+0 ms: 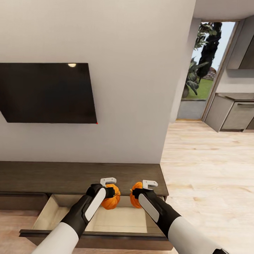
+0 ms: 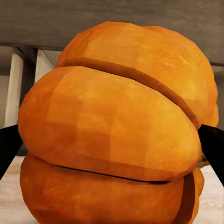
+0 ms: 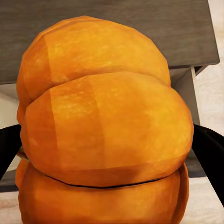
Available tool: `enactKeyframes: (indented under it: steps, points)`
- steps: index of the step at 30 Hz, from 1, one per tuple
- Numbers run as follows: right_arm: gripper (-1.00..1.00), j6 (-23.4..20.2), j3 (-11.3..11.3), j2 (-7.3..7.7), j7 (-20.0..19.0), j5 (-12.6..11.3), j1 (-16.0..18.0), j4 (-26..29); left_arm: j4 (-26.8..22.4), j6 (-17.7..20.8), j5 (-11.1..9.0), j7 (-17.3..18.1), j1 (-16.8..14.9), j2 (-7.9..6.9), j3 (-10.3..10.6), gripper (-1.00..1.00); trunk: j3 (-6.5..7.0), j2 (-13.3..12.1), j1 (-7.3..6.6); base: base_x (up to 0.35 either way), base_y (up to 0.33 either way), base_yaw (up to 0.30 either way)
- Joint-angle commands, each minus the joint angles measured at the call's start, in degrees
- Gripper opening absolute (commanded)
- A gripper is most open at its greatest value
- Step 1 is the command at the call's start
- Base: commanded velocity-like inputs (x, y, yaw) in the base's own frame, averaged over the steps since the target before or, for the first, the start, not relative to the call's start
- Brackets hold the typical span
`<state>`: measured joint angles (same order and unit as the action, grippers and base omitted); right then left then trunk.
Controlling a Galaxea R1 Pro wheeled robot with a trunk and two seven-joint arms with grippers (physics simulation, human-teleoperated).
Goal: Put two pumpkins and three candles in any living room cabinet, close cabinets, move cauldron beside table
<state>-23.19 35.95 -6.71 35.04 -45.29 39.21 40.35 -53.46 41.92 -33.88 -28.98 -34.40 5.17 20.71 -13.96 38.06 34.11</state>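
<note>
The long dark brown cabinet [image 1: 81, 176] runs along the wall under the TV, and its right drawer [image 1: 49, 215] is pulled open, showing pale beige insides. Over that drawer my left gripper [image 1: 112, 193] is shut on an orange ribbed pumpkin [image 1: 110, 200] [image 2: 116, 126]. Beside it my right gripper [image 1: 135, 193] is shut on the second pumpkin [image 1: 134, 199] [image 3: 105, 130]. Each wrist view has black fingers [image 2: 7, 149] [image 3: 210, 154] pressing the pumpkin's sides. Candles, cauldron and table are out of view.
A black TV [image 1: 47, 92] hangs on the white wall above the cabinet. To the right, light wood floor [image 1: 208, 165] leads to a glass door [image 1: 204, 67] and grey kitchen cabinets [image 1: 233, 113].
</note>
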Motion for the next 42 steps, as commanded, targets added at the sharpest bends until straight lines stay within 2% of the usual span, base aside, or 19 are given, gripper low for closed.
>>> enactKeyframes:
  steps: [1, 6, 12, 16, 18, 22, 26, 30, 42]
  points:
    - [-1.0, -0.16, 0.25, 0.03, 0.55, -0.33, 0.08, 0.08, -0.07, 0.09, -0.53, -0.49, -0.06, 0.07, 0.15, -1.0, -0.28, 0.5, 0.24, 0.0, 0.0, 0.0]
    - [-1.0, -0.11, 0.26, 0.03, 0.49, -0.33, 0.08, 0.08, -0.07, 0.1, -0.64, -0.22, -0.06, 0.8, 1.72, -1.0, -0.82, 1.71, 0.9, 0.0, 0.0, 0.0]
    - [-1.0, -0.1, 0.26, 0.03, 0.37, -0.33, 0.08, 0.12, -0.07, 1.23, -0.81, -0.2, -0.06, 0.89, 2.04, -1.0, -1.89, 4.11, 2.22, 0.0, 0.0, 0.0]
    - [-1.0, -0.3, 0.26, 0.03, 0.22, -0.33, 0.09, 0.16, -0.07, 5.21, -0.72, -0.37, -0.06, 0.7, 1.58, -1.0, -2.61, 5.72, 3.1, 0.0, 0.0, 0.0]
    - [-1.0, -2.05, 0.26, 0.05, 0.39, -0.33, 0.08, 0.17, -0.07, 6.02, -0.68, -0.58, -0.06, 0.47, 0.97, -1.0, -2.97, 6.52, 3.54, 0.0, 0.0, 0.0]
    - [-1.0, -4.82, 0.26, 0.11, 0.66, -0.25, 0.1, 0.17, 0.0, 6.37, -0.66, -0.87, -0.06, 0.38, 0.32, -1.0, -3.69, 8.12, 4.42, 0.0, 0.0, 0.0]
    - [-1.0, -5.41, 0.26, 0.15, 1.08, -0.24, 0.09, 0.17, 0.24, 6.41, -0.52, -1.06, -0.06, 0.36, 0.3, -1.0, -4.41, 9.73, 5.29, 0.0, 0.0, 0.0]
    - [-1.0, -6.28, 0.26, 0.72, 3.82, -0.25, 0.08, 0.15, 0.71, 6.38, -0.3, -1.26, -0.06, 0.43, 0.3, -1.0, -5.12, 11.33, 6.17, 0.0, 0.0, 0.0]
    - [-1.0, -7.22, 0.35, 0.82, 4.48, -0.18, 0.08, 0.24, 1.43, 6.3, 0.17, -1.35, -0.06, 0.53, 0.3, -1.0, -5.12, 11.33, 6.17, 0.0, 0.0, 0.0]
